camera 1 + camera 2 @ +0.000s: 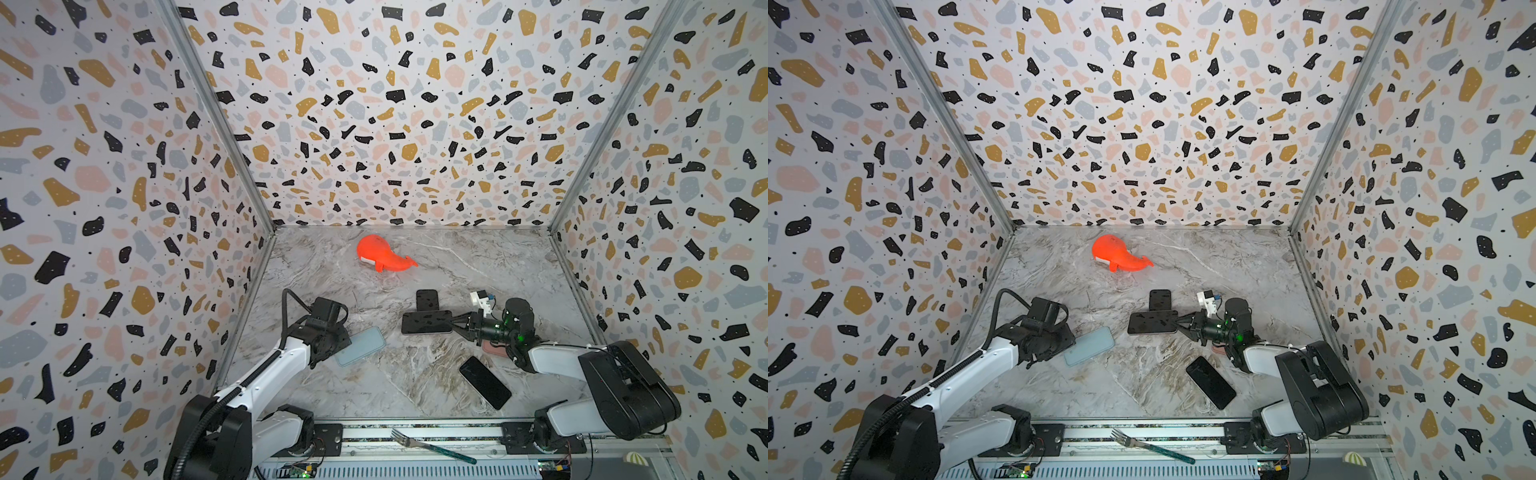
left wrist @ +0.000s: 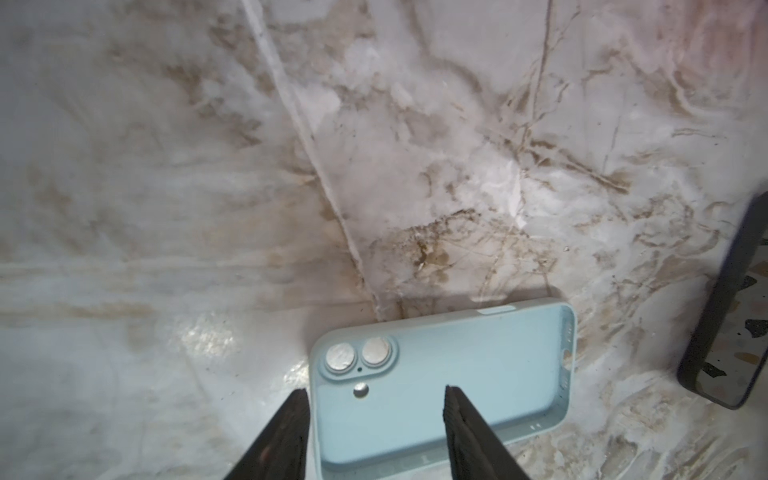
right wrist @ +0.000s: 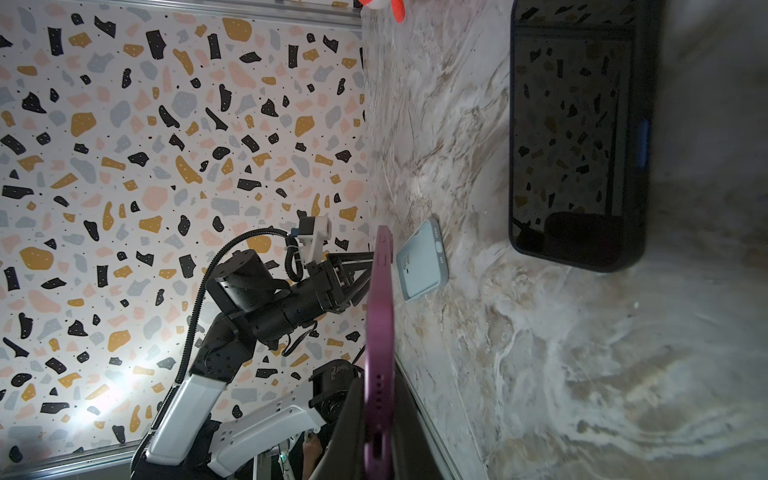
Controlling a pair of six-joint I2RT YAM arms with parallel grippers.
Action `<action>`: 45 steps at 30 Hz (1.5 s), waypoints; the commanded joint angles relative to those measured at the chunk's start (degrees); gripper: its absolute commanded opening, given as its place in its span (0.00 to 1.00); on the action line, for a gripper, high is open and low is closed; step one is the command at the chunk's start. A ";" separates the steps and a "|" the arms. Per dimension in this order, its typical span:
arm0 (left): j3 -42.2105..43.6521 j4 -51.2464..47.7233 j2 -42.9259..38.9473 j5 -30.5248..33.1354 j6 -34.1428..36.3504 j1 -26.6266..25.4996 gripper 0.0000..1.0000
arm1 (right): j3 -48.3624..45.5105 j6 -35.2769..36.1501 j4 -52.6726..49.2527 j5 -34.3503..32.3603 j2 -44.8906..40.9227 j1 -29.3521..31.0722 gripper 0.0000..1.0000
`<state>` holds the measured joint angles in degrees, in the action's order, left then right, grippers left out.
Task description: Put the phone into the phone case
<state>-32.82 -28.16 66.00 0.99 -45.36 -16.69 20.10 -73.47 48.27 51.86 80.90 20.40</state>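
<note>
My right gripper (image 1: 456, 322) was clamped on one short end of the phone (image 1: 426, 322). It was screen up, roughly level, apparently clear of the table (image 1: 395, 386), and sticking straight out ahead of the jaws. It's a stiff slab with slick glass, and all its weight hung past my pads, so I judged it could droop or slip. The purple side edges looked like the surer hold for pressing in.

My left gripper (image 2: 375, 390) stood open right above the case (image 2: 478, 374), which lay hollow side up. One finger was outside its camera-hole end and the other over its floor. I reckoned the case was light, soft and bendy. Pinch that end wall gently, or it would buckle and skate on the table.
</note>
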 commanded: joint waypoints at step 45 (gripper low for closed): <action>4.03 8.85 2.22 -7.81 -1.28 -19.72 0.01 | -0.25 11.07 -30.34 -0.91 -27.73 2.44 0.03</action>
<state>-28.18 -21.76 67.44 -7.75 -43.40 -33.95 20.88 -62.39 19.07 49.93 55.77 22.94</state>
